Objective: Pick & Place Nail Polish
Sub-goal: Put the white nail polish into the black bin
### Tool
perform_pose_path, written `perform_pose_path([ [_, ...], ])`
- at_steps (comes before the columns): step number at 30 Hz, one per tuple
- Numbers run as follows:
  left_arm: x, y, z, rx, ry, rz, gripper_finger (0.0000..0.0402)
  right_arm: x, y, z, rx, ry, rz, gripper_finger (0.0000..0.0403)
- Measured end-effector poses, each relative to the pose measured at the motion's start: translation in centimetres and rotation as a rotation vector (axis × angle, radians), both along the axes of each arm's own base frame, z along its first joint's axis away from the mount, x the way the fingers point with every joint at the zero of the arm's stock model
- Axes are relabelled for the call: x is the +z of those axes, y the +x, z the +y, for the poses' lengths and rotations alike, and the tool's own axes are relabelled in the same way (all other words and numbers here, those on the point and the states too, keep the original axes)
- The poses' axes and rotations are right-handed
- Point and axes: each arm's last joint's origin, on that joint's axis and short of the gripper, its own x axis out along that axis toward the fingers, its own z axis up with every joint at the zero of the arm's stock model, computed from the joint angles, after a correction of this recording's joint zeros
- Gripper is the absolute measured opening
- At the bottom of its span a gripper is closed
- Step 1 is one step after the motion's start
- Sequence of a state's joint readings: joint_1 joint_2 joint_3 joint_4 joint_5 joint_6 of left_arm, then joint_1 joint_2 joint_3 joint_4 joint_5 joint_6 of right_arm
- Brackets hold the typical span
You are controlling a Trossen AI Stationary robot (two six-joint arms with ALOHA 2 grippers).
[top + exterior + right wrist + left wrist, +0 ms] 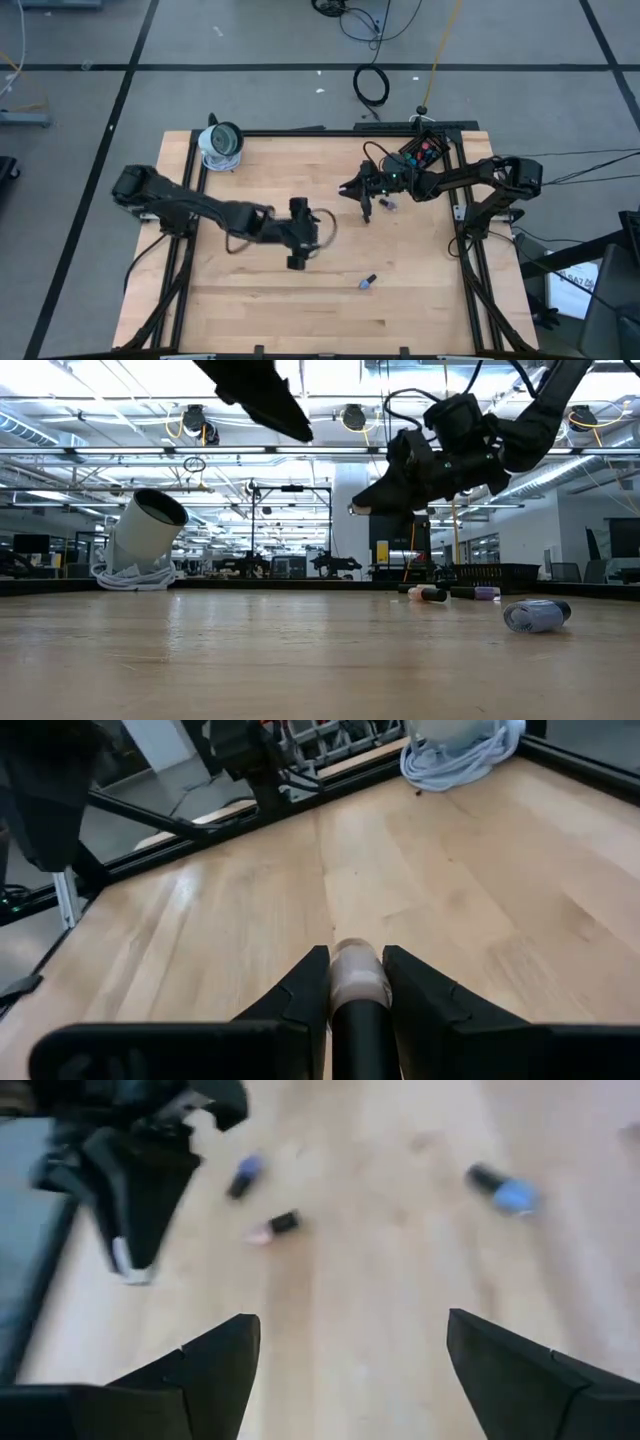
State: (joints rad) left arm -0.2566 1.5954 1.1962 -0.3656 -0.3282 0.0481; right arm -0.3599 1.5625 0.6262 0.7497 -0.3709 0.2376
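Note:
My right gripper hangs above the table right of its middle, shut on a beige nail polish bottle. Its tip also shows in the low view. A pink bottle with a dark cap and a purple bottle lie on their sides on the wood just below and beside it. A blue bottle lies on its side nearer the front; it also shows in the low view. My left gripper is wide open and empty above the table's middle. My right gripper pinches the beige bottle's body between its two fingers. The bottle lies along the fingers, its beige end at the fingertips and its dark cap back toward the wrist. It is lifted clear of the table.
A small black box holding several coloured bottles stands at the table's far right corner. A white cylindrical device on a coil of white cable stands at the far left. Bare wood lies between the arms and toward the front edge.

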Motion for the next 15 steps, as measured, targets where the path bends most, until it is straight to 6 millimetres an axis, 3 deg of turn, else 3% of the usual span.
perform_pose_path([
  [7,-1.3,-5.8,4.4,0.02,-0.101,-0.257,0.0309,0.7,-1.7,-0.4,-0.033,-0.018,0.001,0.0069],
  [15,-3.6,-11.5,7.2,0.129,-0.166,-0.487,0.0317,1.6,-6.8,-0.4,-0.138,-0.052,-0.068,0.0069],
])
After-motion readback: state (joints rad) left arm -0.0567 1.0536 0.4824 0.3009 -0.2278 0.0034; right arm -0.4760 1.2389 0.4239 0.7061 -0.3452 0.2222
